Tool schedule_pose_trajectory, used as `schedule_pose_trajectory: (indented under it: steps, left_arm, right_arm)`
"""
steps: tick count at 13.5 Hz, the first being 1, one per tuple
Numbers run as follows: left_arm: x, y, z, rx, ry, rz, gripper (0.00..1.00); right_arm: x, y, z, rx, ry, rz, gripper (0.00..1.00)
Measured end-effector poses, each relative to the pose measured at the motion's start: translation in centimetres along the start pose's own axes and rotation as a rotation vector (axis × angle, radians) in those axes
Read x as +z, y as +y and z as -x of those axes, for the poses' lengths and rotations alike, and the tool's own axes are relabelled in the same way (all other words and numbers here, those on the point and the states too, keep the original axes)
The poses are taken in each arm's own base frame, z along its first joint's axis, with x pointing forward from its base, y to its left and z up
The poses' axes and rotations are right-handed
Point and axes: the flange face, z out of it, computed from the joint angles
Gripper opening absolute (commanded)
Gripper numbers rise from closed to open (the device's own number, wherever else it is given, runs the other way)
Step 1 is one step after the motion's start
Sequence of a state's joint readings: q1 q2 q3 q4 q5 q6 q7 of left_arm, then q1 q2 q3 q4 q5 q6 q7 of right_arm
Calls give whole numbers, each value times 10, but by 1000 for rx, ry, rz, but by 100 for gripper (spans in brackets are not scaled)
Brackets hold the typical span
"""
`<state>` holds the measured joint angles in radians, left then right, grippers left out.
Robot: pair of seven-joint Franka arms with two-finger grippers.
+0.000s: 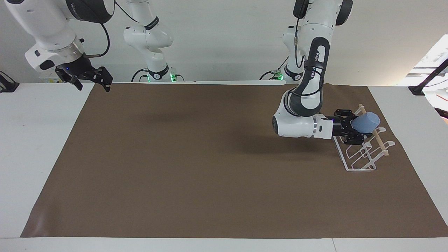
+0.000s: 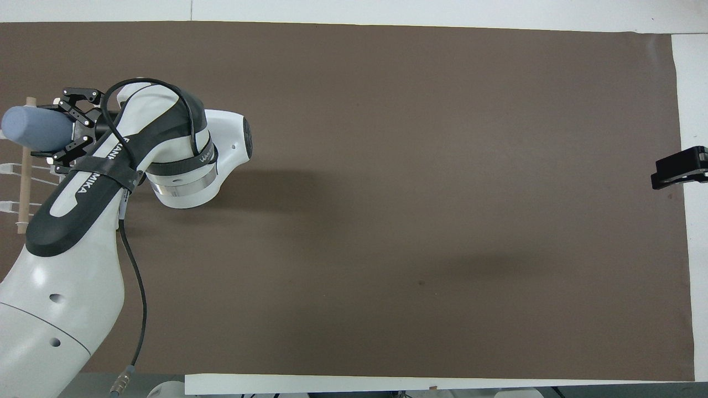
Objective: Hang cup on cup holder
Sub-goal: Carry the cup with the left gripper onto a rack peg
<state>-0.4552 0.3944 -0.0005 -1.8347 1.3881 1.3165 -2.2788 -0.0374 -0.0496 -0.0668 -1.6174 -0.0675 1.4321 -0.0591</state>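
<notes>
At right of the facing view, the left gripper [image 1: 354, 127] is clasping the light-blue cup [image 1: 366, 123] over the wire cup holder [image 1: 360, 154], while the right gripper [image 1: 91, 81] is hanging spread at upper left.

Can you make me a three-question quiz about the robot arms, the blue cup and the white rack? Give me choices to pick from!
1. Where is the cup?
A. flat on the brown mat
B. in the left gripper, over the cup holder
C. under the right gripper

2. What colour is the cup?
A. red
B. green
C. light blue

3. How is the right gripper?
A. open, holding nothing
B. shut on a cup
C. resting on the rack

Answers:
1 B: the left arm's fingers clasp the cup above the wire prongs.
2 C: both views show it pale blue.
3 A: its fingers are spread and bare, up over the mat's corner at the right arm's end.
</notes>
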Motion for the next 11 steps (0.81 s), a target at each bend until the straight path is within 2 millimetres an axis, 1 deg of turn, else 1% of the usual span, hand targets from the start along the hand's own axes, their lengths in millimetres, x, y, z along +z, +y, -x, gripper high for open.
schedule_pose_trajectory:
  steps: [3,6,11]
  left_arm:
    - [20,0,4,8,12,-25,1]
    - [38,0,20,38,39,-38,1]
    - [43,1,47,75,71,-37,2]
  right_arm:
    - [7,4,-1,4,-15,-2,100]
    - [11,3,-2,1,-24,-2,100]
    - [11,2,-3,-1,-25,-1,100]
